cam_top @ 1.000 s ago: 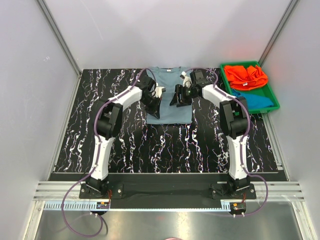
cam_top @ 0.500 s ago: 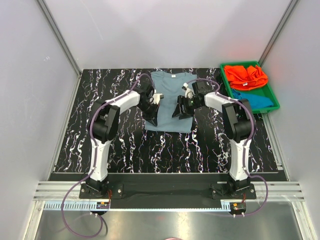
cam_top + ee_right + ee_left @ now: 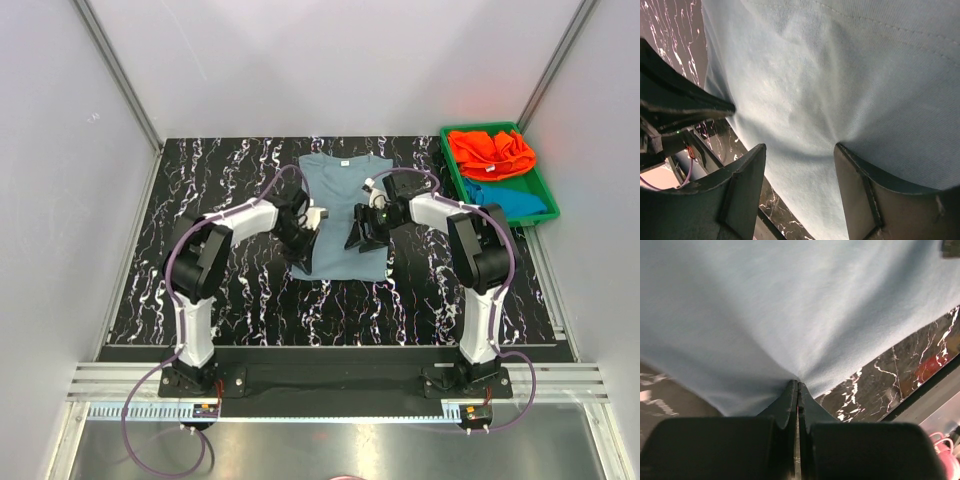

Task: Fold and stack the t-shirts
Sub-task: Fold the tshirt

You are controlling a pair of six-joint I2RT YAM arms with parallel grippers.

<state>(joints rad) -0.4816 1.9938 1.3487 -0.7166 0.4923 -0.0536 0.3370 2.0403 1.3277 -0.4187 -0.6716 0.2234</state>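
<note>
The dusty grey-blue t-shirt [image 3: 340, 200] lies flat mid-table, sleeves folded in, white neck label [image 3: 343, 162] at the far end. My left gripper [image 3: 299, 240] is at its left edge; in the left wrist view [image 3: 797, 385] the jaws are shut, pinching the shirt [image 3: 765, 305]. My right gripper [image 3: 359, 231] is at the shirt's right side; in the right wrist view [image 3: 800, 148] it is open, with the cloth [image 3: 840, 75] between and under the fingers. The orange t-shirt [image 3: 490, 152] and the teal-blue t-shirt [image 3: 512, 201] lie crumpled in the tray.
The green plastic tray [image 3: 500, 126] stands at the back right corner of the black marbled table [image 3: 240, 290]. White walls enclose the table on three sides. The left gripper's dark fingers [image 3: 687, 102] show in the right wrist view.
Both grippers have moved toward the near edge, and the grey-blue shirt has slid nearer with them; its near hem now lies lower in the top view.
</note>
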